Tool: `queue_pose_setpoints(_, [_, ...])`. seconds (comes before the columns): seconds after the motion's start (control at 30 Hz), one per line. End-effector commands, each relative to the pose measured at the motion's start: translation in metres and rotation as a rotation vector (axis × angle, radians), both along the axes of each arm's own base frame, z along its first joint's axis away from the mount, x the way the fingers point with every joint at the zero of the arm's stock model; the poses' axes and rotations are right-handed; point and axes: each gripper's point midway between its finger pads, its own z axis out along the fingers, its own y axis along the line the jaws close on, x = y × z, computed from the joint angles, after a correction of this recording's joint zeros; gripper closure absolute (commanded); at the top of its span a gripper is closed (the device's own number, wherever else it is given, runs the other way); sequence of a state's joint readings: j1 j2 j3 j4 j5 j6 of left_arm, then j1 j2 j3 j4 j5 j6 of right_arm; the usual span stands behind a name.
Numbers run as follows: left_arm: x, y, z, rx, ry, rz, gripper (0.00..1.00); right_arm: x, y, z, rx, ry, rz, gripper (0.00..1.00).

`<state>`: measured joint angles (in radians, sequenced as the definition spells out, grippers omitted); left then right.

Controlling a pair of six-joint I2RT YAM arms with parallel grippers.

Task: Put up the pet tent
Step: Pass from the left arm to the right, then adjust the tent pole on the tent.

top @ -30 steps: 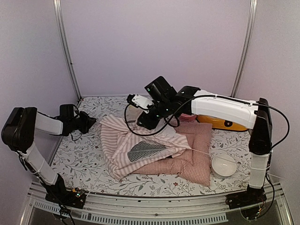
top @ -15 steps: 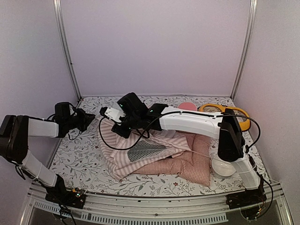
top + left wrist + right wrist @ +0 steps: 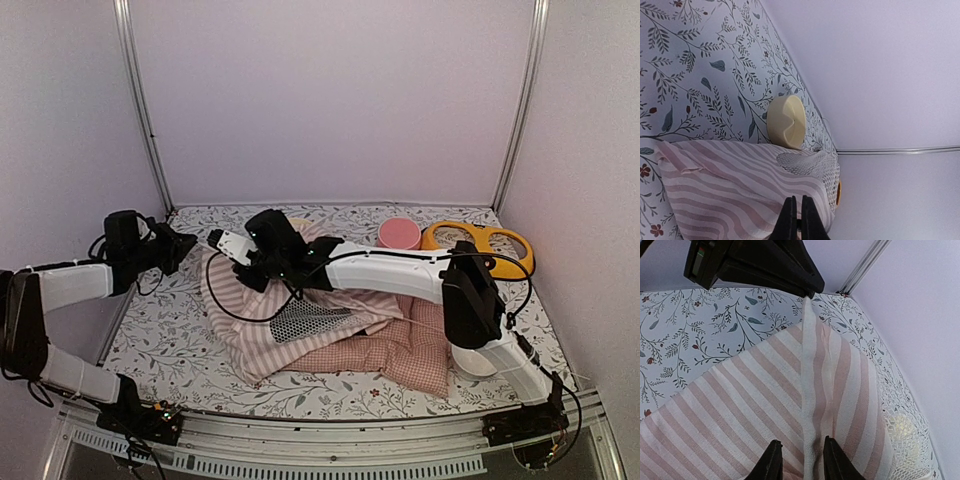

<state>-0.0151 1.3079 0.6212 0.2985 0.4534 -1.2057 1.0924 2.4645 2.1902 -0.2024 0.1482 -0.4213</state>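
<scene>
Found the pet tent (image 3: 290,325) lying collapsed across the middle of the worktop (image 3: 170,340), the left gripper (image 3: 796,219) pinched shut on its white seam (image 3: 809,390) toward the left edge and the right gripper (image 3: 799,460) gaping astride that seam, and judged centring the seam before closing wisest.

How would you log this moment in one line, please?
left hand shut on pet tent seam | right hand open astride seam | tent collapsed

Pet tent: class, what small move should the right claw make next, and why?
Probably close the right claw on the white seam of the pet tent: it straddles that seam, not yet gripping, while the left claw pinches the seam's far end.
</scene>
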Motion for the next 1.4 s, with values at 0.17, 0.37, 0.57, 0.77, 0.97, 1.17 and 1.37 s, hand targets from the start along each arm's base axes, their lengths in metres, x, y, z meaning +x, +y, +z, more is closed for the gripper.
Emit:
queue_pose_setpoints(0.17, [-0.013, -0.010, 0.004, 0.016, -0.004, -0.066, 1.00, 0.017, -0.005, 0.008, 0.000, -0.067, -0.056, 0.71])
queue_pose_setpoints(0.37, [-0.015, -0.007, 0.012, 0.028, -0.022, -0.056, 1.00, 0.015, -0.007, 0.002, -0.025, -0.062, -0.046, 0.74])
queue_pose_setpoints(0.57, [-0.014, -0.002, 0.019, 0.038, -0.035, -0.050, 1.00, 0.011, -0.008, 0.003, -0.034, -0.044, -0.034, 0.83])
queue_pose_setpoints(0.77, [-0.013, 0.008, 0.021, 0.066, -0.046, -0.043, 1.00, 0.010, -0.016, 0.023, -0.003, -0.038, -0.062, 1.00])
queue_pose_setpoints(0.97, [-0.011, 0.016, 0.017, 0.108, -0.038, -0.042, 0.77, 0.004, -0.022, 0.044, 0.031, -0.006, -0.068, 1.00])
queue_pose_setpoints(1.17, [-0.020, 0.036, -0.003, 0.147, 0.013, 0.026, 0.53, 0.002, -0.030, 0.069, 0.041, -0.002, -0.084, 1.00])
queue_pose_setpoints(1.37, [-0.024, 0.057, -0.036, 0.134, 0.073, 0.074, 0.52, -0.002, -0.032, 0.070, 0.039, 0.020, -0.078, 1.00])
